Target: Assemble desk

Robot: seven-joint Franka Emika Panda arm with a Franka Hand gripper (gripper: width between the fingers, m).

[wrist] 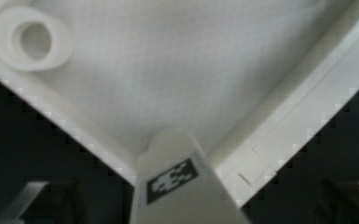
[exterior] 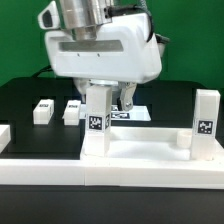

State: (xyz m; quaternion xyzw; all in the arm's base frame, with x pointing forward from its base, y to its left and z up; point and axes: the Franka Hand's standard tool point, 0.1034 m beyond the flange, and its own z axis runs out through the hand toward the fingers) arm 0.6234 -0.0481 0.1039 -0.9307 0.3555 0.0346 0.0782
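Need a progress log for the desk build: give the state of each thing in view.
Gripper: open, fingers clear either side of the centre leg.
Centre leg: upright on the top.
Right leg: upright on the top, at the exterior view's right.
Loose leg: on the table, off the top.
Second loose leg: same.
Top: flat, recessed face up.
Hole: empty.

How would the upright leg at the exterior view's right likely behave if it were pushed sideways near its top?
The leg is tall with a narrow square foot, so unless fastened it would probably tip rather than slide. It looks like rigid plastic, so likely stiff and light. Its flat sides should keep it from rolling.
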